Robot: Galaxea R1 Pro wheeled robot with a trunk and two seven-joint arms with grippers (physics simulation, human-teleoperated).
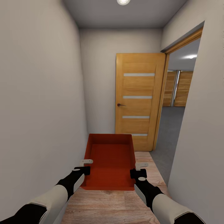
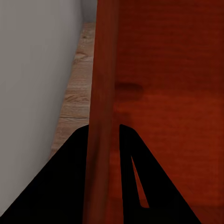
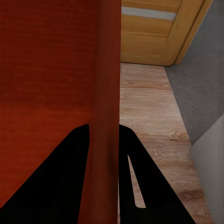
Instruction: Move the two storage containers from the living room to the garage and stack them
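I carry one red-orange storage container (image 1: 110,161) in front of me in a narrow hallway, held level above the wood floor. My left gripper (image 1: 84,166) is shut on its left wall (image 2: 103,112), the dark fingers (image 2: 70,177) straddling the thin rim. On the opposite side my right gripper (image 1: 139,169) is shut on the right wall (image 3: 108,107), one finger (image 3: 140,182) on either face. Through the doorway at right I see the garage's dark grey floor (image 1: 169,130) and wooden plank doors (image 1: 177,88).
An orange wooden door (image 1: 138,99) stands open against the far wall, ahead of the container. A grey wall (image 1: 37,109) runs close on my left, another wall (image 1: 202,140) on my right. Pale wood planks (image 1: 112,205) lie underfoot.
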